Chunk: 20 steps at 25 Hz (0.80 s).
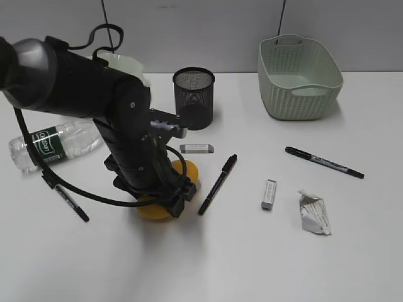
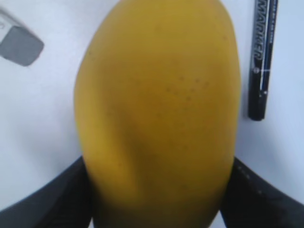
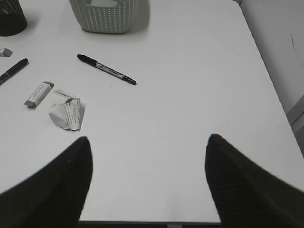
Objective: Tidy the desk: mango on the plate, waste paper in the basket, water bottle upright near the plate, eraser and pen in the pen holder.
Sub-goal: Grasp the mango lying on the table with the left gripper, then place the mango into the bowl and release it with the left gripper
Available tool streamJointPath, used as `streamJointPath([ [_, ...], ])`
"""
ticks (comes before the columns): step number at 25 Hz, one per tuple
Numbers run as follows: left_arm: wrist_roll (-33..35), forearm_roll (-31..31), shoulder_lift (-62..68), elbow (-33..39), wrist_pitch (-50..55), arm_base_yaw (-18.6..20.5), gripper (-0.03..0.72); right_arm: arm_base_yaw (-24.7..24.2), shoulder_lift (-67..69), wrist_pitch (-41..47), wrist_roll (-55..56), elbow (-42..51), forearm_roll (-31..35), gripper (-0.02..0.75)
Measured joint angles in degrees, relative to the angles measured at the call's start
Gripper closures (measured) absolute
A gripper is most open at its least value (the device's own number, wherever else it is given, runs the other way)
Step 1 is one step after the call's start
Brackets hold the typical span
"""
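Observation:
The yellow mango (image 1: 189, 170) lies on the white desk (image 1: 252, 264). My left gripper (image 1: 165, 200) is down over it, its black fingers pressed to both sides of the mango (image 2: 156, 95). The water bottle (image 1: 53, 143) lies on its side at the left. The green plate (image 1: 123, 63) is mostly hidden behind my left arm. The pen holder (image 1: 193, 97) stands at the back, the basket (image 1: 299, 78) back right. Two erasers (image 1: 197, 148) (image 1: 269, 194), pens (image 1: 218, 184) (image 1: 324, 162) and the waste paper (image 1: 315, 212) lie loose. My right gripper (image 3: 148, 156) is open and empty.
A third black pen (image 1: 69, 200) lies front left by my arm's cable. The right wrist view shows the basket (image 3: 104, 14), a pen (image 3: 107, 69), an eraser (image 3: 39, 93), the waste paper (image 3: 67, 114) and the desk's right edge (image 3: 273, 95).

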Motion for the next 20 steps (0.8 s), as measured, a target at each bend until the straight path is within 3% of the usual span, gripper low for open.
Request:
streamJointPath([
  [5,-0.1,0.0,-4.5,0.0,1.1,0.2,0.138,0.0,0.0,0.0,0.0,0.0,0.0,0.155],
  [9,-0.1,0.3,-9.5,-0.9,2.3,2.6,0.138,0.0,0.0,0.0,0.0,0.0,0.0,0.155],
  [20,-0.1,5.0,-12.6,-12.8,3.4,20.7,0.138,0.0,0.0,0.0,0.0,0.0,0.0,0.155],
])
